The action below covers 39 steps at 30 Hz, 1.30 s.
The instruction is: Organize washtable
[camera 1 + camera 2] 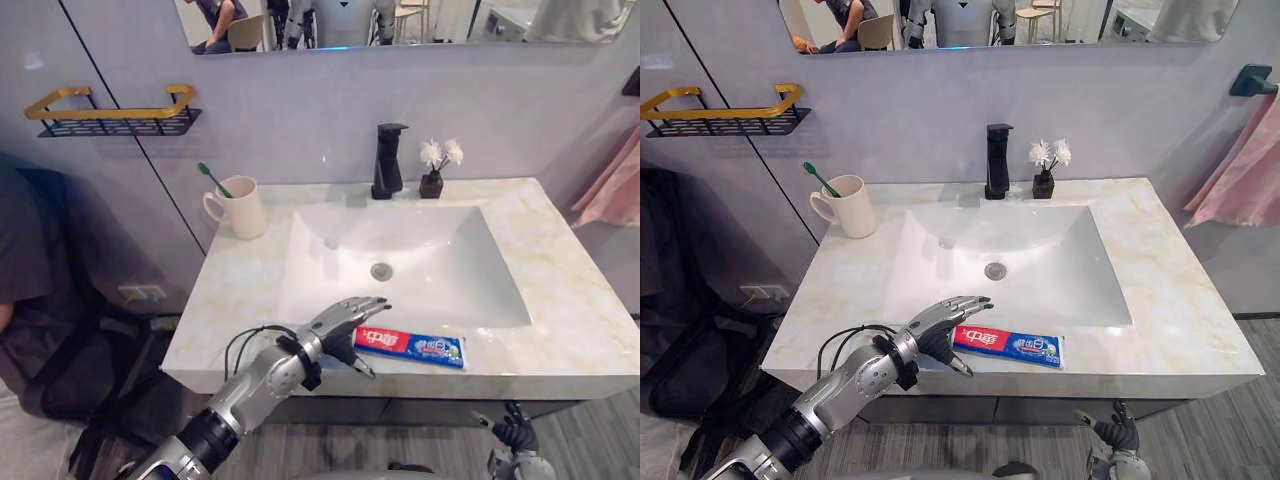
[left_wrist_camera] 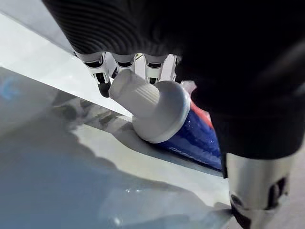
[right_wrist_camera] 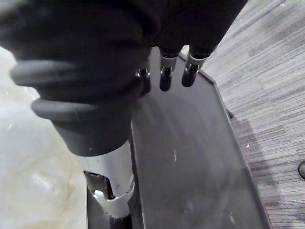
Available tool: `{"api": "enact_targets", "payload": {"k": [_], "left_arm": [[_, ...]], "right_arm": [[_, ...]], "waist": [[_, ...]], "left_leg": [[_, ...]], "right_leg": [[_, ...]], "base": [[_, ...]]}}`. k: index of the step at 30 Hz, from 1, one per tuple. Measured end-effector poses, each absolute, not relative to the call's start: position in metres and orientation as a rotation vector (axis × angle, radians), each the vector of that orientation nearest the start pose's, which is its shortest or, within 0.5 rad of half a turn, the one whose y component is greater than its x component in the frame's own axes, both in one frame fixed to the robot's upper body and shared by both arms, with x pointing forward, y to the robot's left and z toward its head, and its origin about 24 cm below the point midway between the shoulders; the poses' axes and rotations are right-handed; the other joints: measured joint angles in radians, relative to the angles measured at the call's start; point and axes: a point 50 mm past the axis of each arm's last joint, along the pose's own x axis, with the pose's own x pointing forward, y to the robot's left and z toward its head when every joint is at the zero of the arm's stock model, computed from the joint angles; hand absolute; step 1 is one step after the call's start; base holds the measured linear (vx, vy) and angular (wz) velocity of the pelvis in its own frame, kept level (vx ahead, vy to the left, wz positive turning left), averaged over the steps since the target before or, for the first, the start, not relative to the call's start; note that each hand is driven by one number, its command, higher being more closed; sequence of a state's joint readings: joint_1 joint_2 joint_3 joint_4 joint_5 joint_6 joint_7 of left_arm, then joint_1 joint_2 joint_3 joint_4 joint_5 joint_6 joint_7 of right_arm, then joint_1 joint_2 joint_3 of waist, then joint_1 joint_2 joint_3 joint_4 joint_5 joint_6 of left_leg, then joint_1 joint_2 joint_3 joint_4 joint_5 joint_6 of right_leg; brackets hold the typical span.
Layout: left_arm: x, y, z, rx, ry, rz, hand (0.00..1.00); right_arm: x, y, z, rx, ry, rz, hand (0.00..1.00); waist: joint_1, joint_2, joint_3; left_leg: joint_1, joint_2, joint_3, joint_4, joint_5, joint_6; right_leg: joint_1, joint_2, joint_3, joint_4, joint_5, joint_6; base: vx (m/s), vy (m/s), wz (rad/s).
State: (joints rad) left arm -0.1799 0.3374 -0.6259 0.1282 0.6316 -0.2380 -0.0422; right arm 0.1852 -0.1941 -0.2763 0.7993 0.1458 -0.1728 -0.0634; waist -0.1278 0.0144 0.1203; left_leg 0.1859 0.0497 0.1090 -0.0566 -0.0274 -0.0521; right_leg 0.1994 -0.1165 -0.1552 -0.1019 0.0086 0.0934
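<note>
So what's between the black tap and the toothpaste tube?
Just the white sink basin with its drain; nothing else lies between the tap and the toothpaste tube, as both eye views show.

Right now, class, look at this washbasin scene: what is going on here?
The robot's left hand reaches over the white-capped end of a red and blue toothpaste tube lying on the front edge of the marble counter, before the white sink; its fingers are not closed on it. The right hand hangs low, holding nothing. A cream mug with a green toothbrush stands back left.
</note>
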Motion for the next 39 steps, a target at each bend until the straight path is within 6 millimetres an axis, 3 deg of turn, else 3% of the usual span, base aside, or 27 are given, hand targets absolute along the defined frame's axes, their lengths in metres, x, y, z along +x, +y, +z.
{"api": "enact_targets", "payload": {"k": [14, 15, 24, 39], "left_arm": [[0.250, 0.054, 0.034, 0.808, -0.252, -0.747, 0.00], [0.251, 0.054, 0.036, 0.802, -0.256, -0.745, 1.00], [0.256, 0.050, 0.037, 0.973, -0.329, -0.768, 1.00], [0.257, 0.058, 0.037, 1.055, -0.358, -0.774, 1.00]], "right_arm": [[0.112, -0.272, -0.118, -0.001, 0.736, -0.498, 0.00], [0.112, -0.272, -0.118, -0.001, 0.736, -0.498, 0.00], [0.114, -0.271, -0.118, -0.002, 0.730, -0.494, 0.00], [0.114, -0.274, -0.116, 0.001, 0.720, -0.509, 0.00]], "waist": [[-0.023, -0.004, 0.001], [-0.023, -0.004, 0.001], [-0.025, -0.005, 0.001], [-0.029, 0.000, -0.001]], "left_leg": [[-0.002, 0.001, 0.007, -0.013, 0.007, -0.001], [-0.002, 0.001, 0.007, -0.013, 0.007, -0.001], [-0.004, 0.003, 0.013, -0.014, 0.007, -0.002], [-0.004, 0.005, 0.034, -0.013, 0.006, -0.002]], "right_leg": [[-0.013, 0.002, 0.001, 0.003, 0.001, 0.001], [-0.013, 0.002, 0.001, 0.003, 0.001, 0.001], [-0.017, 0.003, 0.005, 0.000, 0.001, 0.001], [-0.027, 0.005, 0.026, 0.003, 0.003, 0.000]], "base": [[0.00, -0.002, -0.01], [0.00, 0.000, 0.00], [-0.01, -0.005, -0.01], [-0.01, -0.009, -0.04]]}}
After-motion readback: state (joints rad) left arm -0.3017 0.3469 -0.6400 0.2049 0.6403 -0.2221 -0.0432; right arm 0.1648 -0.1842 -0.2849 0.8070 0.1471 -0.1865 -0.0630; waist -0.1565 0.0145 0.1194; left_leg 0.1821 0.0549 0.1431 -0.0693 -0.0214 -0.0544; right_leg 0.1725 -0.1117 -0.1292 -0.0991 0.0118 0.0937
